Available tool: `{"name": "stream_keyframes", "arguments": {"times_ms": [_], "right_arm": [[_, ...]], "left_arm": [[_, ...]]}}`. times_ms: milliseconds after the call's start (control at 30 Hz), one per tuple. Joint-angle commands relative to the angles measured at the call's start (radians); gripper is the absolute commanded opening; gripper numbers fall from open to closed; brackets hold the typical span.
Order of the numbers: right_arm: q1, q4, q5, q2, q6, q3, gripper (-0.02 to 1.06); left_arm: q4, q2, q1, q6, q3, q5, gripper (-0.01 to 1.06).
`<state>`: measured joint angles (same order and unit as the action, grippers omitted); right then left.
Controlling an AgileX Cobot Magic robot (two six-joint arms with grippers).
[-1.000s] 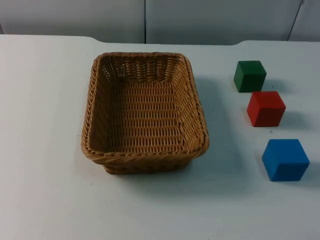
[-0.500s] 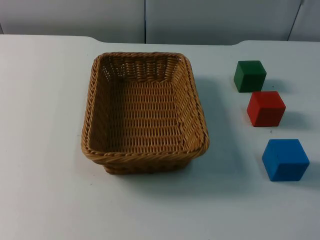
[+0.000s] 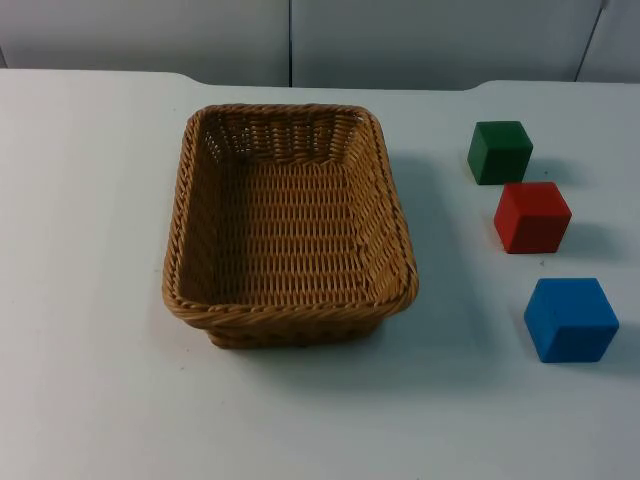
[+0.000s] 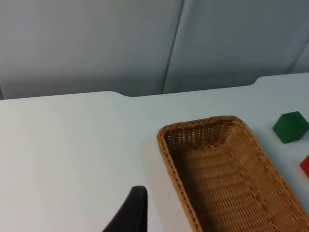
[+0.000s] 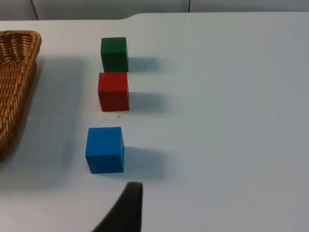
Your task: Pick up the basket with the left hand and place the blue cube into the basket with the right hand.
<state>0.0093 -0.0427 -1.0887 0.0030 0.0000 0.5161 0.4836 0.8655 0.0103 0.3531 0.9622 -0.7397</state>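
Note:
An empty woven wicker basket (image 3: 290, 312) stands on the white table, a little left of the middle. The blue cube (image 3: 570, 318) rests on the table at the right, nearest the front of a row of three cubes. My left gripper (image 4: 137, 205) hangs above bare table beside the basket's long rim (image 4: 169, 159), apart from it. My right gripper (image 5: 130, 203) waits a short way from the blue cube (image 5: 105, 149), not touching it. Nothing is held by either gripper.
A red cube (image 3: 531, 216) sits just behind the blue one, and a green cube (image 3: 499, 151) behind that. The grey partition wall (image 3: 400, 40) closes off the table's far edge. White table lies open between the basket and the cubes.

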Motion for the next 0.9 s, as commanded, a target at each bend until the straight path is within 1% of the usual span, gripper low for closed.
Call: {"name": "stream_keyframes", "arguments": {"times_ms": [0, 33, 67, 100, 133, 167, 200, 300, 333, 400, 467, 500, 633, 667, 800, 867], "right_arm": [[-0.009, -0.005, 0.011, -0.003, 0.000, -0.008, 1.04], [-0.009, -0.005, 0.011, -0.003, 0.000, -0.008, 1.04], [-0.009, -0.005, 0.011, -0.003, 0.000, -0.008, 1.04], [-0.009, -0.005, 0.011, -0.003, 0.000, -0.008, 1.04], [-0.009, -0.005, 0.011, -0.003, 0.000, -0.008, 1.04], [-0.009, -0.005, 0.011, -0.003, 0.000, -0.008, 1.04], [-0.009, -0.005, 0.011, -0.003, 0.000, -0.008, 1.04], [-0.009, -0.005, 0.011, -0.003, 0.000, -0.008, 1.04], [-0.009, -0.005, 0.011, -0.003, 0.000, -0.008, 1.04], [-0.009, -0.005, 0.011, -0.003, 0.000, -0.008, 1.04], [-0.009, -0.005, 0.011, -0.003, 0.000, -0.008, 1.04], [-0.009, -0.005, 0.011, -0.003, 0.000, -0.008, 1.04], [-0.009, -0.005, 0.011, -0.003, 0.000, -0.008, 1.04], [-0.009, -0.005, 0.011, -0.003, 0.000, -0.008, 1.04], [-0.009, -0.005, 0.011, -0.003, 0.000, -0.008, 1.04], [-0.009, -0.005, 0.011, -0.003, 0.000, -0.008, 1.04]], "left_arm": [[0.130, 0.096, 0.005, 0.096, 0.022, 0.014, 0.95], [0.130, 0.096, 0.005, 0.096, 0.022, 0.014, 0.95], [0.170, 0.140, 0.005, 0.139, 0.026, 0.014, 0.95], [0.225, 0.182, 0.005, 0.176, 0.026, 0.017, 0.95], [0.305, 0.240, 0.005, 0.242, 0.026, 0.018, 0.95], [0.347, 0.284, 0.007, 0.281, 0.026, 0.018, 0.95], [0.347, 0.284, 0.007, 0.281, 0.026, 0.018, 0.95], [0.456, 0.405, 0.009, 0.366, 0.027, 0.018, 0.95], [0.456, 0.405, 0.009, 0.366, 0.027, 0.018, 0.95], [0.492, 0.484, 0.009, 0.399, 0.028, 0.023, 0.95], [0.508, 0.569, 0.009, 0.426, 0.033, 0.058, 0.95], [0.508, 0.569, 0.009, 0.426, 0.033, 0.058, 0.95], [0.506, 0.705, 0.021, 0.426, 0.081, 0.074, 0.95], [0.506, 0.705, 0.021, 0.426, 0.081, 0.074, 0.95], [0.501, 0.833, 0.080, 0.419, 0.170, 0.085, 0.95], [0.497, 0.860, 0.096, 0.403, 0.193, 0.096, 0.95]]}}
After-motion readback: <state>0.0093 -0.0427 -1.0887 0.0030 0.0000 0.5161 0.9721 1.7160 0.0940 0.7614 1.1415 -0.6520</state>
